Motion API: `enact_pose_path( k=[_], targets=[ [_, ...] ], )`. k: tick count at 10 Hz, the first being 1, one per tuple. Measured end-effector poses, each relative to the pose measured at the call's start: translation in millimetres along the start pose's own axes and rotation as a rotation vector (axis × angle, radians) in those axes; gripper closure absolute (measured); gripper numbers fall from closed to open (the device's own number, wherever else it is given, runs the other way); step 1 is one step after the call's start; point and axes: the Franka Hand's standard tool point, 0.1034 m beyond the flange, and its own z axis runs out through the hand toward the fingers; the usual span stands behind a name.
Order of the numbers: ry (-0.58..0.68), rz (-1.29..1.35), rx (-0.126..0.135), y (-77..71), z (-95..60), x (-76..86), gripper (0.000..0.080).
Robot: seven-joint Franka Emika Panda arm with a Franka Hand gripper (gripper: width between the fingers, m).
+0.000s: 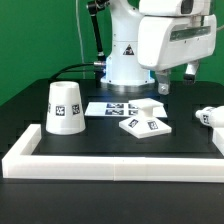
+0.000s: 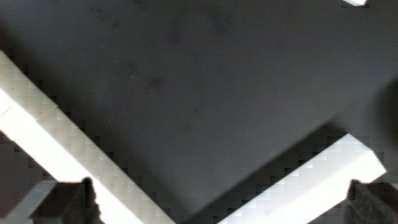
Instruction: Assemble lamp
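Your gripper [image 2: 217,206] stands spread wide with nothing between its fingers [image 2: 64,200]; only the black table [image 2: 196,90] and the white border rail [image 2: 50,120] show beneath it. Well off from the gripper, toward the exterior view's left, the shade [image 1: 65,107] stands upright, narrow end up. It is probably light, smooth plastic, so expect slipping and pinch it across the narrow top. Near the table's middle lies the base [image 1: 146,122], raised in the middle and likely stiff; grip it across opposite edges. Farther toward the exterior view's right sits the bulb [image 1: 211,118], which is round and liable to roll.
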Motion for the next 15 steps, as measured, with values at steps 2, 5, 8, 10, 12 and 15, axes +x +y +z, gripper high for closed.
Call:
enact_pose_path(
  k=[2,5,8,10,12,15],
  targets=[
    [0.000,0.000,0.000,0.0,0.1,0.0,0.0100],
    [0.004,0.001,-0.005,-0.6,1.9,-2.7,0.0100],
    [0.018,0.043,-0.030,-24.6,15.0,-48.0,0.0100],
    [0.014,0.058,-0.033,-26.3,24.8,-72.6,0.0100],
    [0.005,0.066,-0.024,-28.4,29.0,-78.8,0.0100],
    [0.005,0.082,-0.025,-27.8,30.5,-81.5,0.0100]
  ],
)
